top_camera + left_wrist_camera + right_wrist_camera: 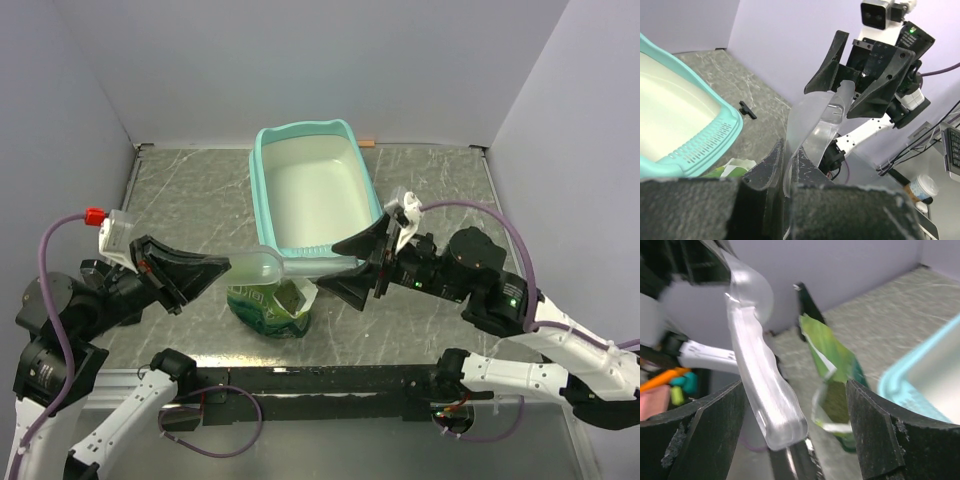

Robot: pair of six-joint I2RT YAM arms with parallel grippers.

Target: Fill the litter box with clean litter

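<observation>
The turquoise litter box [262,185] stands at the back middle, its whitish inside bare; it also shows in the left wrist view [715,137] and the right wrist view [912,377]. Clean litter shows as loose granules in the green bag's open mouth. My left gripper [226,266] [786,165] is shut on one end of a clear plastic scoop [290,266] [812,117], held level above the green bag [268,307]. My right gripper [328,266] [795,385] is open, its jaws standing either side of the scoop's other end [762,385] without closing on it.
The open green bag [832,365] stands just in front of the box's near rim. A small black piece [747,109] lies on the marbled table. A small orange item [369,143] sits at the back wall. Purple walls enclose three sides.
</observation>
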